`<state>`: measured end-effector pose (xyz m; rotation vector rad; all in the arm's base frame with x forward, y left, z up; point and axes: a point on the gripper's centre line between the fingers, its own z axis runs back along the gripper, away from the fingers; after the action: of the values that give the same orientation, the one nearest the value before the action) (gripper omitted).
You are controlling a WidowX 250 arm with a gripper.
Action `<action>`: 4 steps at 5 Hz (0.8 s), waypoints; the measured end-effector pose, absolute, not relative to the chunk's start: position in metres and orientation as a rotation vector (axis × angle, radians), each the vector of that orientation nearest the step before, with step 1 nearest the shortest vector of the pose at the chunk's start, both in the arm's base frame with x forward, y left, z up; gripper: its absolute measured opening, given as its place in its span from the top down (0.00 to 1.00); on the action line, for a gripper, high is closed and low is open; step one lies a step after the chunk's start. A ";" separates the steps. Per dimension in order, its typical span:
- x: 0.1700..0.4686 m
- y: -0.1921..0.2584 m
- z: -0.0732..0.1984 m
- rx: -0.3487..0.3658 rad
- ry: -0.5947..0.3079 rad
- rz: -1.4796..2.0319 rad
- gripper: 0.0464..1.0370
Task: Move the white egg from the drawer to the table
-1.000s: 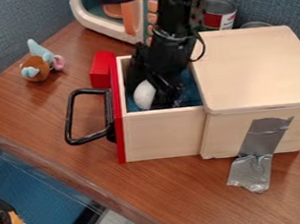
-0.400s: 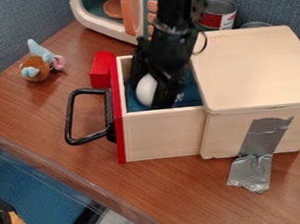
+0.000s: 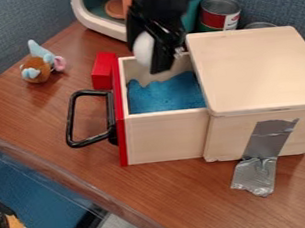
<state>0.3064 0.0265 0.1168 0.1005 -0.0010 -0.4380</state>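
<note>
Bench [image 3: 189, 190] comes first in size, and the job must finish on it; that part is not done. On it sits the wooden box [image 3: 258, 71], whose drawer [image 3: 167, 135] stands pulled out, a blue cloth [image 3: 164, 96] lying inside, so access is no obstacle. The black arm [image 3: 162, 4] hangs down from the top edge, its jaws closed about the white egg [image 3: 144, 49], which shows tilted between them near the drawer's far end. The egg is off the cloth and appears to be up out of the drawer, so I would call the picking done and the task about half through. What remains is to carry it sideways past the drawer walls, lower it to bare wood, and let go. The stretch between the black handle [image 3: 70, 118] and the small plush toy [image 3: 37, 70] looks a fair spot. An egg shape may roll once freed, so a low, gentle release would suit.
</note>
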 end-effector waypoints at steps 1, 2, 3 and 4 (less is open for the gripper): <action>0.311 0.056 0.129 0.113 -0.023 -0.369 0.15; 0.307 0.095 0.136 0.122 -0.030 -0.273 0.15; 0.298 0.123 0.136 0.136 -0.028 -0.194 0.15; 0.275 0.148 0.120 0.150 0.030 -0.129 0.15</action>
<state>0.2747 0.1481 0.1203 0.1498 0.0296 -0.1293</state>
